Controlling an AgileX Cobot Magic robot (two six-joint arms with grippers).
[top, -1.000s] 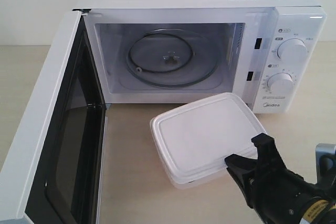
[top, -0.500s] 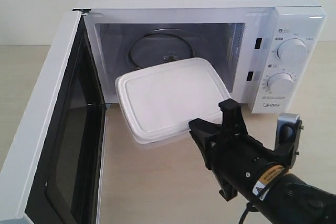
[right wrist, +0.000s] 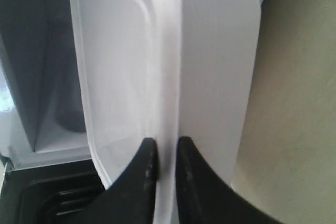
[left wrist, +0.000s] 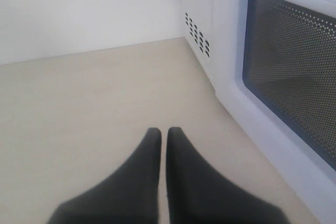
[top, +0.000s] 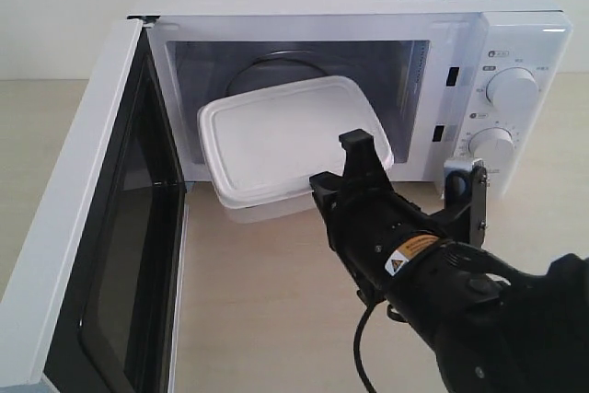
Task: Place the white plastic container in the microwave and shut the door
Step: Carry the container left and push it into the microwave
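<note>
I have the container (top: 281,140) in the air at the mouth of the microwave (top: 515,34), tilted, its far edge past the front of the cavity and its near end out over the table (top: 258,301). The right gripper (top: 339,161) pinches its near edge; in the right wrist view the jaws stand a narrow gap apart with the lid rim clamped between them. That gripper hides the container's near corner, and the container covers most of the turntable (top: 276,63), so I see only an arc of it. The door (top: 83,227) hangs wide open, cut off at the lower left. The left gripper (left wrist: 163,132) sits low beside the door's outer window, jaws nearly touching and empty; the exterior view does not show it.
</note>
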